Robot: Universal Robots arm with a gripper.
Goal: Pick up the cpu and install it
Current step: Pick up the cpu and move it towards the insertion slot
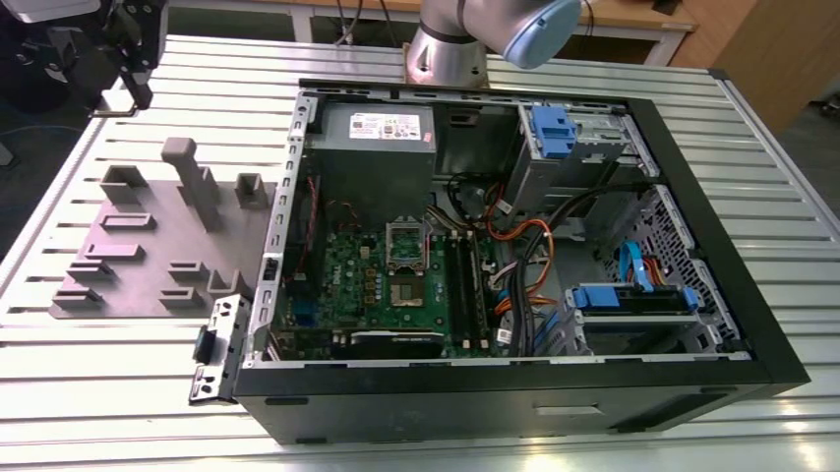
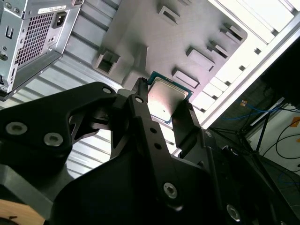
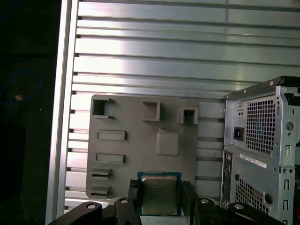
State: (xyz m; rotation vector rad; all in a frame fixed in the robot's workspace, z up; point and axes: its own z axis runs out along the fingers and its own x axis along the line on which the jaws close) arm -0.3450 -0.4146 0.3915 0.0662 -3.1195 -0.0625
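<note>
I've got the fingers [image 3: 133, 199] clenched on the cpu [image 3: 159, 194] by two opposite edges, in both wrist views. The cpu hangs over one edge of the grey fixture plate [image 3: 136, 140], probably not touching it. The computer case [image 3: 262, 150] is beside the plate on the slatted surface [image 3: 187, 56].

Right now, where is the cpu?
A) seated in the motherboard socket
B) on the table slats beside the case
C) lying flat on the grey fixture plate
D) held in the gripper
D: in the first wrist view the cpu is clamped on two sides by the gripper, with the grey fixture plate beyond it and the computer case off to one side.
</note>
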